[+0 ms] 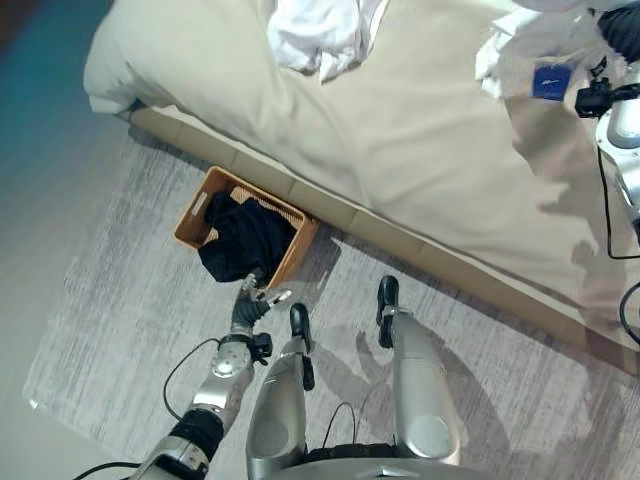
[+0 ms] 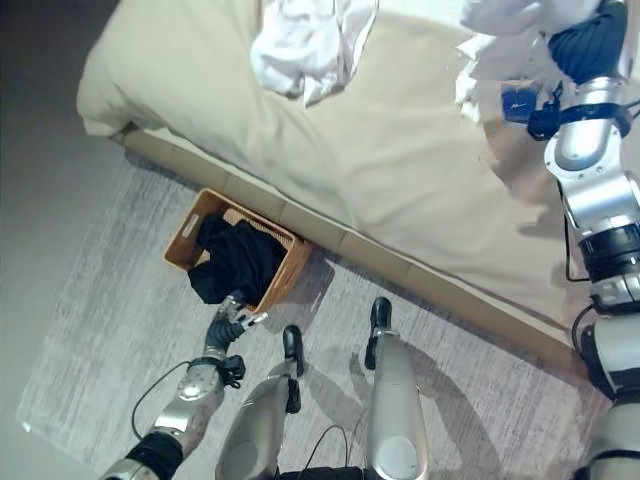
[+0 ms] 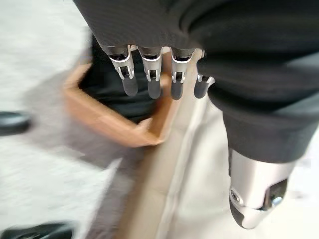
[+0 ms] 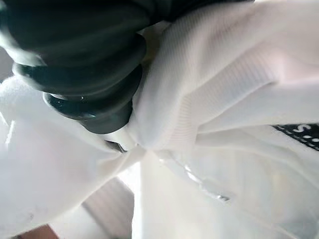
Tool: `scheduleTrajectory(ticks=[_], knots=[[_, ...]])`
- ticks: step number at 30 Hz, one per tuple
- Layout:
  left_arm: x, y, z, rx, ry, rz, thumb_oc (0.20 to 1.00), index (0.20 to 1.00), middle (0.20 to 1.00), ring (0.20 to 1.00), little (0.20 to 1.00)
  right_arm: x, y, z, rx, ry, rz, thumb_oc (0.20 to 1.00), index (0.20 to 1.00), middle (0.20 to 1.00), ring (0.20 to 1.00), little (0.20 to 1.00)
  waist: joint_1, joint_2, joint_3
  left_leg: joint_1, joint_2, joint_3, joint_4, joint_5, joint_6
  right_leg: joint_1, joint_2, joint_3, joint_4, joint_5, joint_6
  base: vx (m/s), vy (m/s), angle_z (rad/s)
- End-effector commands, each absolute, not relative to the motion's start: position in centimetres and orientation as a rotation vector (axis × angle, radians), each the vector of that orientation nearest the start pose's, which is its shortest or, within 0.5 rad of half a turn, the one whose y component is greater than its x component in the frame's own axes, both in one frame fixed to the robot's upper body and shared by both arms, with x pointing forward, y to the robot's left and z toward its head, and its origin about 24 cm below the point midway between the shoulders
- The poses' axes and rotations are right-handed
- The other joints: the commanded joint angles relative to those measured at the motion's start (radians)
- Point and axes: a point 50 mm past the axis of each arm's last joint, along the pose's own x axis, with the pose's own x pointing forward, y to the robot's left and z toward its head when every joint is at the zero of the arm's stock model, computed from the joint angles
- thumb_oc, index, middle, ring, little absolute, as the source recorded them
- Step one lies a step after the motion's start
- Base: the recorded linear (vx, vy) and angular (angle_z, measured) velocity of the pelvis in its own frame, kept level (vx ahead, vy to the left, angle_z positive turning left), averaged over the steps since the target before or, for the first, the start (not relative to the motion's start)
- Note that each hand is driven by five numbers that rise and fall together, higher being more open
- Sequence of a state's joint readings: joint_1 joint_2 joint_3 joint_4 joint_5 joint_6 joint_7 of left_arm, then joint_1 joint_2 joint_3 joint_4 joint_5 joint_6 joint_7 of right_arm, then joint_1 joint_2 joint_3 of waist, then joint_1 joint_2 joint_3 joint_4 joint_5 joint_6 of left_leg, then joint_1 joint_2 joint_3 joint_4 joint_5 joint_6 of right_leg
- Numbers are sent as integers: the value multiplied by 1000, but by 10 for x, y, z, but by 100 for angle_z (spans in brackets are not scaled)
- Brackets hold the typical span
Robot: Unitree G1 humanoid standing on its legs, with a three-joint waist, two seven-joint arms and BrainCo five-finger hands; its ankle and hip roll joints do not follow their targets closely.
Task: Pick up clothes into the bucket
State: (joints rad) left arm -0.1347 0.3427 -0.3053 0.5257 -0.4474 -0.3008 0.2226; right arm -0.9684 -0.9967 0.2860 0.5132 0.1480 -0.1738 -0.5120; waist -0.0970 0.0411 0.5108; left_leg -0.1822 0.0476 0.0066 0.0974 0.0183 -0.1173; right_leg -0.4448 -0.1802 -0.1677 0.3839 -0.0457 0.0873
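Note:
A woven orange-brown basket [image 1: 193,214] stands on the rug against the bed's side, with dark clothes [image 1: 245,240] heaped in it and spilling over its near rim. My left hand [image 1: 252,298] hovers just in front of the basket's near corner, open, its fingers [image 3: 154,84] straight and holding nothing. My right hand [image 2: 587,40] reaches over the bed's far right part, buried in a white garment [image 2: 500,18] with a blue tag [image 1: 551,80]. In the right wrist view the white cloth [image 4: 214,99] bunches tightly against the hand's dark cover [image 4: 79,64].
A second white garment [image 1: 315,30] lies crumpled on the beige bed [image 1: 400,140] near its far middle. The bed's padded base [image 1: 370,225] runs diagonally behind the basket. A grey rug [image 1: 120,300] covers the floor around it.

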Motion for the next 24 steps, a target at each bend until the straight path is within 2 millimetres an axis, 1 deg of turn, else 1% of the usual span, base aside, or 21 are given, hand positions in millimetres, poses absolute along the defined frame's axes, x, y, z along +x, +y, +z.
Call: scheduleTrajectory(ticks=[1,2,3,6,8,9,10,13,14,15,16,17,18,19,20,22,23,24], knots=[[254,220,16,3,-4,105,1000,1000,1000,1000,1000,322,-286,336,-721,-860,-539,200,200,200,200,200,18,-91,-87,76,-50,22,130,-198,43,70,-51,115,-196,200,115,20,124,-12],[256,221,27,-16,-48,86,1000,1000,1000,1000,1000,322,-286,328,-731,-839,-515,200,200,200,200,200,16,-93,-108,88,-53,27,127,-203,47,86,-58,116,-211,207,122,37,122,-14],[258,223,38,-15,-90,72,1000,1000,1000,1000,1000,324,-288,313,-735,-790,-488,200,200,200,200,200,20,-95,-128,110,-54,30,131,-220,52,123,-61,115,-234,214,132,38,140,-9],[262,225,73,-12,-213,9,1000,1000,1000,1000,1000,325,-292,282,-766,-672,-411,200,200,200,200,200,27,-118,-182,152,-80,41,141,-244,72,181,-87,126,-293,251,154,11,150,-8],[264,225,89,16,-260,-36,1000,1000,1000,1000,1000,326,-292,266,-777,-608,-361,200,200,200,200,200,33,-130,-208,166,-92,50,158,-261,84,199,-100,128,-325,273,167,-24,119,-7],[264,225,89,17,-259,-37,1000,1000,1000,1000,1000,326,-292,265,-776,-607,-361,200,200,200,200,200,35,-131,-208,167,-92,51,158,-262,84,201,-99,129,-328,274,168,-57,155,-20],[267,225,105,59,-302,-83,1000,1000,1000,1000,1000,325,-292,246,-770,-540,-307,200,200,200,200,200,40,-142,-230,179,-105,58,172,-274,95,218,-111,131,-346,294,174,-72,161,-19],[273,217,131,128,-377,-180,1000,1000,1000,1000,1000,325,-283,223,-738,-472,-206,200,200,200,200,200,47,-146,-253,216,-109,72,147,-266,105,235,-121,113,-334,302,174,-86,161,-17],[273,217,131,128,-377,-180,1000,1000,1000,1000,1000,325,-283,223,-738,-472,-206,200,200,200,200,200,48,-146,-253,217,-109,72,147,-266,105,235,-121,113,-334,302,174,-76,146,-21],[277,207,145,164,-410,-261,1000,1000,1000,1000,1000,324,-275,215,-728,-451,-138,200,200,200,200,200,49,-143,-263,257,-104,78,100,-248,108,239,-121,93,-306,311,174,-72,116,-13],[278,203,150,182,-422,-290,1000,1000,1000,1000,1000,325,-274,213,-727,-440,-125,200,200,200,200,200,51,-141,-263,271,-100,78,82,-239,108,241,-119,80,-290,314,174,-121,170,-10],[281,195,158,204,-440,-344,1000,1000,1000,1000,1000,325,-266,212,-731,-442,-80,200,200,200,200,200,54,-133,-260,285,-93,77,62,-224,110,255,-105,49,-257,294,174,-120,113,-9],[283,191,163,216,-451,-374,1000,1000,1000,1000,1000,324,-265,210,-735,-436,-65,200,200,200,200,200,51,-135,-266,286,-98,74,45,-209,113,261,-105,43,-249,285,174,-122,130,-9],[285,185,167,236,-458,-418,1000,1000,1000,1000,1000,322,-264,210,-742,-436,-46,200,200,200,200,200,46,-128,-268,293,-95,67,37,-203,117,272,-88,52,-220,259,173,-134,107,-6],[288,174,171,253,-458,-481,1000,1000,1000,1000,1000,321,-259,211,-748,-440,-14,200,200,200,200,200,40,-127,-276,284,-95,60,30,-186,124,281,-57,80,-177,222,161,-117,84,-4],[293,158,170,240,-435,-570,1000,1000,1000,1000,1000,318,-254,212,-743,-452,31,200,200,200,200,200,41,-126,-299,278,-96,52,14,-170,130,312,-8,108,-147,158,136,-71,26,6],[296,149,169,239,-418,-619,1000,1000,1000,1000,1000,316,-251,216,-743,-470,44,200,200,200,200,200,45,-127,-316,267,-99,49,12,-160,131,340,2,106,-152,133,127,-36,-17,11],[298,140,166,229,-391,-662,1000,1000,1000,1000,1000,316,-246,220,-742,-485,69,200,200,200,200,200,48,-127,-330,261,-97,54,6,-152,130,355,6,99,-152,123,122,-45,-42,10]])
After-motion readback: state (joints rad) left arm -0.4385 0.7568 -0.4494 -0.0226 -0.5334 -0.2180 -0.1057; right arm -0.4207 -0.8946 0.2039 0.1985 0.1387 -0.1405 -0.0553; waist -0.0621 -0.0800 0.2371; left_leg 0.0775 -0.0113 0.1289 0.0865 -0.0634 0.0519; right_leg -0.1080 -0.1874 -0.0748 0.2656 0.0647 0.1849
